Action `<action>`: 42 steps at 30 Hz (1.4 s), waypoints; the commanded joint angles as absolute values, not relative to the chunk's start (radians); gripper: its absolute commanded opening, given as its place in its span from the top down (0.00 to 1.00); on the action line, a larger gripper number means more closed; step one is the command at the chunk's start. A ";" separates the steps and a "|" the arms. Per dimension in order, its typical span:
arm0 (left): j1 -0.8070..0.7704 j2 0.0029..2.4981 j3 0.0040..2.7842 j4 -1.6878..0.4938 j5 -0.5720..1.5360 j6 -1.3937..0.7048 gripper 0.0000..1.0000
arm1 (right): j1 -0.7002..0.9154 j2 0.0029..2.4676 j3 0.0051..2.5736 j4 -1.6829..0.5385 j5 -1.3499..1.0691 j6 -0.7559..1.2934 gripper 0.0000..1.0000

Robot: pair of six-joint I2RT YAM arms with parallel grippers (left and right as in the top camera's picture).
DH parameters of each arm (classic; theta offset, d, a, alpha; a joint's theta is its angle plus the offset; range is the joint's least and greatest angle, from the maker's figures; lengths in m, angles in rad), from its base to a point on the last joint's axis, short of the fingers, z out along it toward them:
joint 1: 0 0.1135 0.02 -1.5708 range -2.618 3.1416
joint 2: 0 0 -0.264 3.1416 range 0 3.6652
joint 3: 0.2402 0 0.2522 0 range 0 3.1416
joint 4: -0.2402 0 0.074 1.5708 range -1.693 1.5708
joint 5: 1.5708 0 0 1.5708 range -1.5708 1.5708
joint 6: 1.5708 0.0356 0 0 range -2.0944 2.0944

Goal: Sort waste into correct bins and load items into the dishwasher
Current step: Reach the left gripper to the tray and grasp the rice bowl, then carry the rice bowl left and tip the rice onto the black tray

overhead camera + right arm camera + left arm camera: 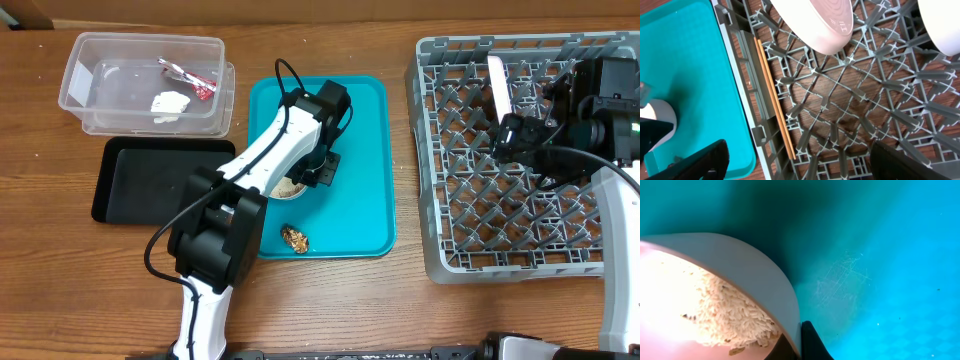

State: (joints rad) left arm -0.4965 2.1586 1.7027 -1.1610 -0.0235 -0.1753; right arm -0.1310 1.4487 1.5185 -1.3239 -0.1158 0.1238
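Here, rim of bowl (745, 275) within left pincer (796, 347).

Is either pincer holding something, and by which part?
The left pincer grips the rice bowl by its rim; the right pincer holds nothing.

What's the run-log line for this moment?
left hand: shut on bowl rim, rice inside, on teal tray | right hand: open, above dish rack | chopsticks: lying in dish rack
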 commanded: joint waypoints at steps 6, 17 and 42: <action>-0.439 1.980 1.720 -1.217 -0.079 -0.226 0.96 | -0.135 1.449 1.531 -1.319 -0.121 0.127 0.09; -0.177 1.893 1.720 -1.328 0.170 -0.073 0.96 | -0.135 1.449 1.531 -1.319 -0.121 0.126 0.09; 0.513 1.895 1.346 -1.174 1.187 0.585 0.96 | -0.135 1.449 1.531 -1.318 -0.121 0.126 0.09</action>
